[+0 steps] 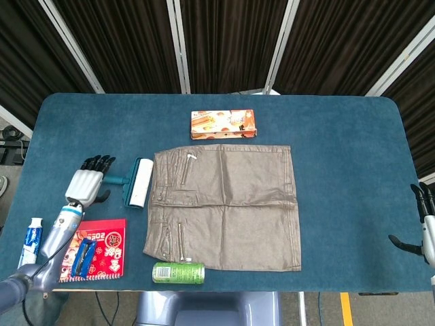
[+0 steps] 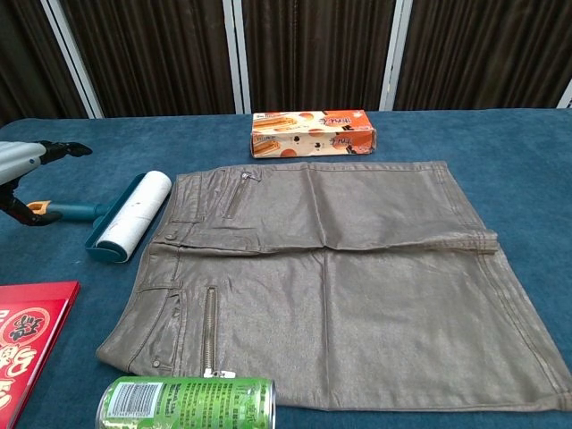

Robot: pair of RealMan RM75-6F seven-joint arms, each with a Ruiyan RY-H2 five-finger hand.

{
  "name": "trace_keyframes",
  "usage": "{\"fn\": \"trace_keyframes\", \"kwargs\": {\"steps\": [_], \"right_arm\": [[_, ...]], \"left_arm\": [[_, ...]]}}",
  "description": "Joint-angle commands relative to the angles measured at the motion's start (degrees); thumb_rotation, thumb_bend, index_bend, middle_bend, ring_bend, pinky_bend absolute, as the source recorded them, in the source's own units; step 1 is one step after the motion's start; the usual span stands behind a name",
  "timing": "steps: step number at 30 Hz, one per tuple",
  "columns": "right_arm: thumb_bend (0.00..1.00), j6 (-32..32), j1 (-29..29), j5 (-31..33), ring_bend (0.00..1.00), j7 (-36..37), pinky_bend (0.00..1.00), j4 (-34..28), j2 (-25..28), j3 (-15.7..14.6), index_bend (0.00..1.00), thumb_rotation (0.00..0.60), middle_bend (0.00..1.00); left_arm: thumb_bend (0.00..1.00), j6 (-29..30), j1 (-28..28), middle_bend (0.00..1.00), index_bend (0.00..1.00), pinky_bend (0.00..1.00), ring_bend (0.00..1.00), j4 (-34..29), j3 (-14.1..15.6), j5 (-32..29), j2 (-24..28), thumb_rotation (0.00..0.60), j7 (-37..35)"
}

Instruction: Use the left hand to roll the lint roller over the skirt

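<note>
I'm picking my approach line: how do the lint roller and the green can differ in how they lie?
The lint roller lies left of the skirt, beside its waistband, its drum running front to back; the green can lies on its side at the skirt's front edge, running left to right. The roller's handle is under the left robot hand; no hand is near the can. Both rest on the blue table.
</note>
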Motion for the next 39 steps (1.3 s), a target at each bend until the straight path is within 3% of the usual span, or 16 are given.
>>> {"fn": "trace_keyframes", "kwargs": {"steps": [1, 23, 30, 34, 39], "right_arm": [[0.0, -0.8, 0.3, 1.0, 0.0, -0.3, 0.0, 0.6, -0.3, 0.2, 0.0, 0.6, 0.0], [0.0, -2.0, 1.0, 3.1, 0.0, -1.5, 0.0, 1.6, -1.2, 0.6, 0.0, 0.6, 0.0], [0.0, -2.2, 1.1, 3.3, 0.0, -1.9, 0.0, 1.8, -1.4, 0.5, 0.0, 0.6, 0.0], [0.0, -2.4, 1.2, 3.3, 0.0, -2.1, 0.0, 1.9, -1.5, 0.5, 0.0, 0.6, 0.0], [0.0, -2.4, 1.2, 3.5, 0.0, -2.2, 0.0, 1.9, -1.5, 0.5, 0.0, 0.6, 0.0]], "left_arm": [[0.4, -0.6, -1.7, 0.08, 0.07, 0.15, 0.06, 4.8, 0.2, 0.2, -3.7, 0.6, -1.8], [0.41, -1.8, -4.2, 0.3, 0.24, 0.28, 0.24, 17.3, 0.3, -1.0, -11.9, 0.6, -4.0], [0.44, -1.3, -4.8, 0.39, 0.35, 0.34, 0.3, 19.0, 0.5, -0.5, -12.7, 0.6, -4.6], [0.49, -0.9, -4.9, 0.48, 0.46, 0.4, 0.37, 19.5, 0.8, 0.0, -13.0, 0.6, -4.8], [0.61, 0.1, -4.8, 0.5, 0.5, 0.42, 0.39, 19.6, 1.5, 0.9, -12.9, 0.6, -5.0]]}}
